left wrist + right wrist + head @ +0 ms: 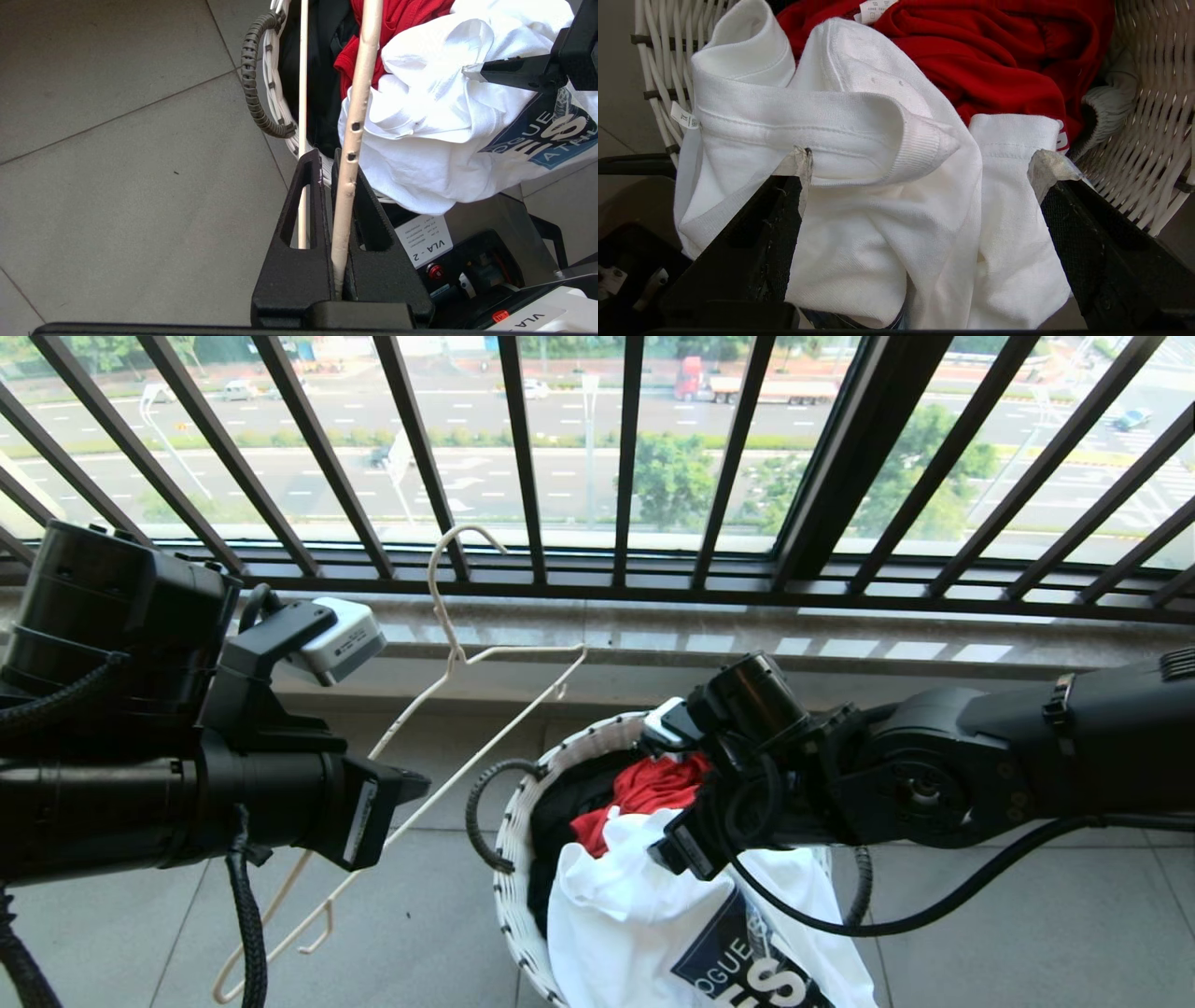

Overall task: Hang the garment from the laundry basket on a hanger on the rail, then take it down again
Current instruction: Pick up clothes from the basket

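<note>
Your right gripper (920, 163) hangs wide open over the laundry basket (1148, 140), its fingertips straddling the garment (878, 224) piled atop a red garment (994, 56). Your left gripper (337, 186) clamps the hanger (355, 116) beside the basket.

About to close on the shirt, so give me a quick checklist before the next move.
1. Left pincer shut on hanger: ok.
2. Right pincer open: ok, fingers spread wide.
3. Right pincer over the T-shirt in the basket: ok, collar band lies between the fingertips.
4. Only white cloth in the gap: ok, red garment lies beyond the tips.
5. Fingertips touching the cloth: cannot tell.
6. Hanger clear of the basket: ok in the head view, it sits to the left of the rim.
</note>
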